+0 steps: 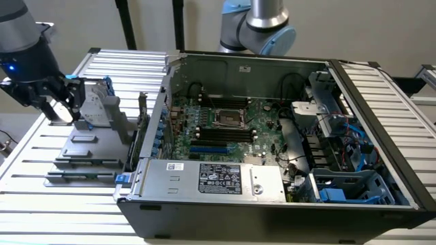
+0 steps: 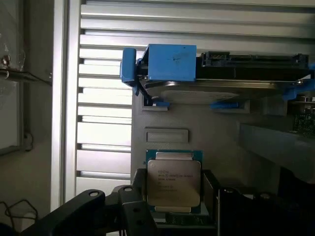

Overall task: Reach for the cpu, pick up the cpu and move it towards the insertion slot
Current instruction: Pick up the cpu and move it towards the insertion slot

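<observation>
The cpu [image 2: 173, 179], a small square chip with a silver-grey top and a green rim, sits between the two dark fingers of my gripper [image 2: 174, 201], which press on its opposite sides. In the exterior view my gripper [image 1: 63, 116] hangs at that view's left, just above the grey holder [image 1: 89, 153], with the bright cpu [image 1: 61, 109] in its fingers. The insertion slot [image 1: 228, 118], a metal-framed square socket, lies on the motherboard inside the open computer case, well off to the exterior view's right of my gripper.
A silver hard drive in a blue frame [image 2: 216, 83] stands on the grey holder beyond the cpu. The open computer case [image 1: 272, 204] has tall walls, a power supply [image 1: 211, 178], black memory slots [image 1: 221, 135] and cables. The ribbed metal table [image 1: 41, 204] lies beneath.
</observation>
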Controlling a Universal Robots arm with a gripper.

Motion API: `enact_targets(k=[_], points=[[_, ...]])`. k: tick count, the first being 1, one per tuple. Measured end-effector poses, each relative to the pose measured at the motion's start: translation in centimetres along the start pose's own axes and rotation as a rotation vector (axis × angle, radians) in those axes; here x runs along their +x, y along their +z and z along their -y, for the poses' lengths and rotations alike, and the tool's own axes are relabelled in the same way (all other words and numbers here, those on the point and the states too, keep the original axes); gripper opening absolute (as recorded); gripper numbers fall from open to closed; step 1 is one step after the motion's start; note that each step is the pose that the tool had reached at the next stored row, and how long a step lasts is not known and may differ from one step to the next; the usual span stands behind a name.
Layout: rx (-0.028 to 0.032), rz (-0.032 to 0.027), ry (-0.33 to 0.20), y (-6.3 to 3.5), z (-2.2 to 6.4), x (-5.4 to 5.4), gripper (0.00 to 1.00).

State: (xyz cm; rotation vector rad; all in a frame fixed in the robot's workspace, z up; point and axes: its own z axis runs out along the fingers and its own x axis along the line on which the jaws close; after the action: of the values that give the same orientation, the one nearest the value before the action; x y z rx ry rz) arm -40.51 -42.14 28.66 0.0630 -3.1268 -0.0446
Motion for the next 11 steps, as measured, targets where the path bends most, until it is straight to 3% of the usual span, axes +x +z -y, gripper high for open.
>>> enact_targets(k=[3, 11], points=[[-0.0016, 0.0001, -0.002, -1.38, -0.01, -0.7, 0.55], [-0.016, 0.0006, -0.006, -4.55, 0.02, -3.8, 0.55]])
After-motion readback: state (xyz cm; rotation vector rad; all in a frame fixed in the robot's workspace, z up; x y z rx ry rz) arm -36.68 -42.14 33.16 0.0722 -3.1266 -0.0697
